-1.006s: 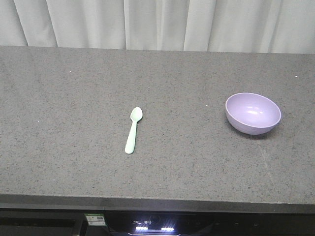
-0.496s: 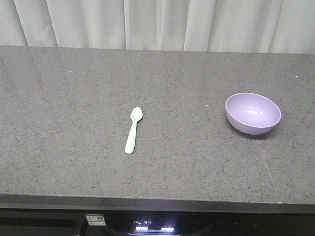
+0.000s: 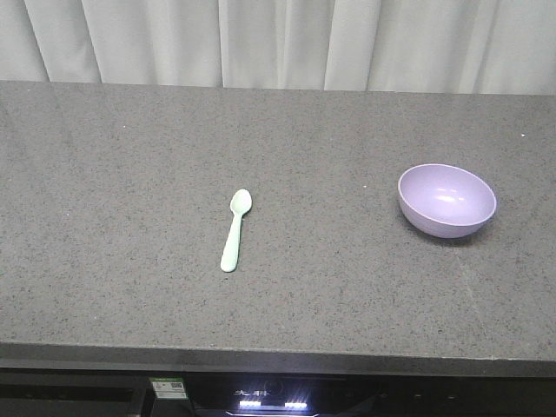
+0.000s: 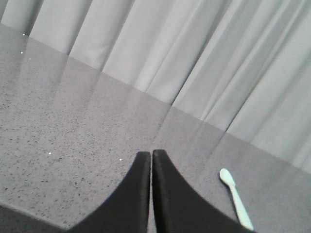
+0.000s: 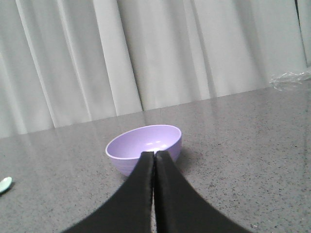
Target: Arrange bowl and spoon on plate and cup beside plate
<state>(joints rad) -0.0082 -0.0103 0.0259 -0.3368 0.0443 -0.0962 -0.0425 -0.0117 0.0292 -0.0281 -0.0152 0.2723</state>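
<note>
moved: nothing since earlier | spoon mid table, bowl well to its right; plate, cup unseen | left tool, right tool both closed, empty | step: not begun; next likely needs right tool opened toward bowl

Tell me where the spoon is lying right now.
In the front view the spoon lies flat on the grey countertop, left of centre, scoop toward the curtain, well apart from the bowl to its right.
</note>
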